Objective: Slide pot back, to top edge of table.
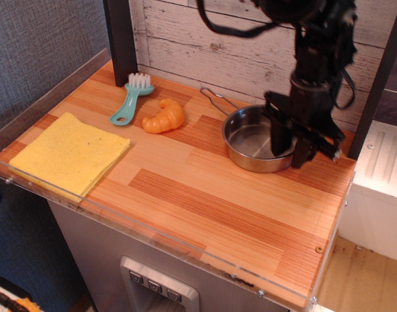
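The table, a countertop of striped light and reddish-brown wood planks with a clear acrylic rim, is filling most of the view, with a whitewashed plank wall running along its far edge. A yellow cloth is lying flat at the near left corner. The pot, a shallow shiny steel pan, is sitting on the right half of the table toward the far side, its thin wire handle pointing far-left toward the wall. The black gripper is reaching down over the pot's right rim, one finger appearing to dip inside and one outside, apparently clasping the rim. An orange croissant is resting left of the pot, with a teal brush just beyond it. No writing or label is showing anywhere legibly.
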Motion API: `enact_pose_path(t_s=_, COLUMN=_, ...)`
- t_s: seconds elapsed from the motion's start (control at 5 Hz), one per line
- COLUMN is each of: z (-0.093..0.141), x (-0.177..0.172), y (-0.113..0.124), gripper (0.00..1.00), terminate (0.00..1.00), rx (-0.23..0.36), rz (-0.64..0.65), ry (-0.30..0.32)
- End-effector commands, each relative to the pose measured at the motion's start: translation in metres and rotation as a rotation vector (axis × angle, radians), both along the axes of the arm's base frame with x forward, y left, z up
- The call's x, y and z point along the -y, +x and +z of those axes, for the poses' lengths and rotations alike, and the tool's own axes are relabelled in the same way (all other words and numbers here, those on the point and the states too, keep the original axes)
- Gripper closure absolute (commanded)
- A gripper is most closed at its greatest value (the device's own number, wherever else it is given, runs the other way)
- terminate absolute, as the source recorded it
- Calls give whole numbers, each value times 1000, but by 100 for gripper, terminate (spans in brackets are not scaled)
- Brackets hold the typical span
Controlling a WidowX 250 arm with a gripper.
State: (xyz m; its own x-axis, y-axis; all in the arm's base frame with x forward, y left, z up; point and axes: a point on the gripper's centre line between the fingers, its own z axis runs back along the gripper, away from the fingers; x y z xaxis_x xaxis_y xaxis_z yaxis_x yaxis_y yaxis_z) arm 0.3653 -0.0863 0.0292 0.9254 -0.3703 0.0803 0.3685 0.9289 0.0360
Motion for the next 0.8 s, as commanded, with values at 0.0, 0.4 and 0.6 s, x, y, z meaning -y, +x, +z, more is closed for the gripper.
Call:
enact_pose_path(t_s=0.0, z=67, x=-68, y=8, gripper=0, terminate=0, rx=127, rz=158, ry=-111)
enact_pose_path(t_s=0.4, z=82, x=-141, y=-26, gripper=0, terminate=0, rx=107, rz=249, ry=-149)
enact_pose_path(t_s=0.6, z=71, x=-148, y=-42, gripper=0, terminate=0, rx=82, rz=210, ry=-120)
